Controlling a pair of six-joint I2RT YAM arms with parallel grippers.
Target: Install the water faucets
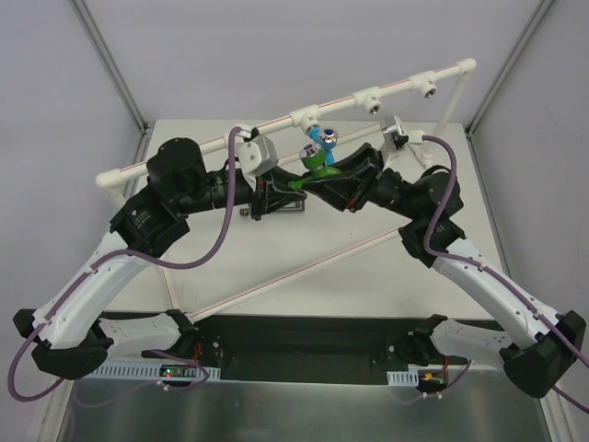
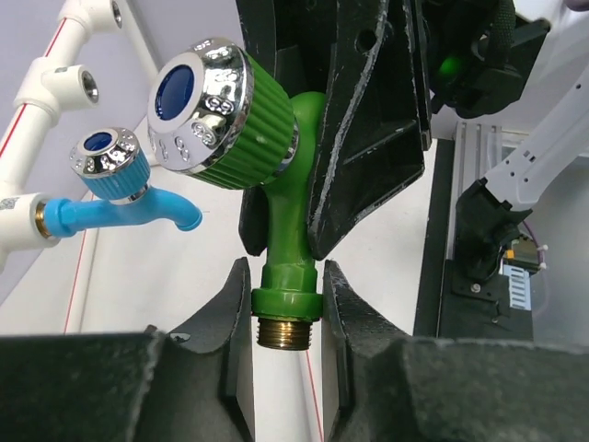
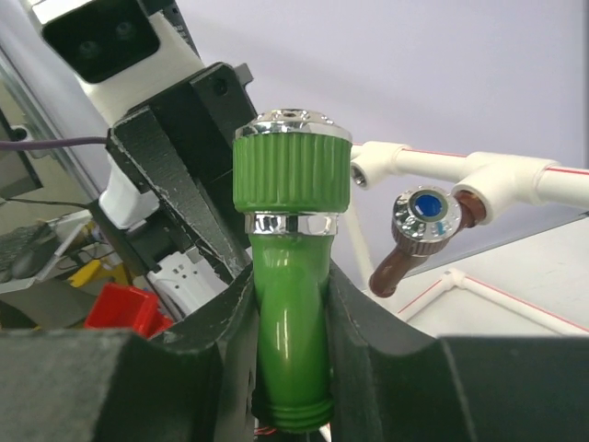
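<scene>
The green faucet [image 1: 317, 166] hangs between both grippers, just in front of the white pipe frame [image 1: 368, 95]. My right gripper [image 3: 290, 272] is shut on its curved green body [image 3: 290, 322], silver knob up. My left gripper [image 2: 285, 267] has its fingers against the green collar [image 2: 287, 299] above the brass thread. The two grippers meet at mid table in the top view, the left [image 1: 293, 189] and the right [image 1: 327, 180]. The bright blue faucet [image 2: 129, 198] sits screwed into a tee and also shows in the top view [image 1: 324, 138]. The reddish-brown faucet [image 3: 409, 244] hangs from another tee.
Two open tees [image 1: 373, 99] [image 1: 428, 87] lie further right on the frame rail. A thin white pipe with a red stripe [image 1: 304, 272] lies diagonally on the table. A red bin [image 3: 124, 308] sits off to the side. Grey walls enclose the table.
</scene>
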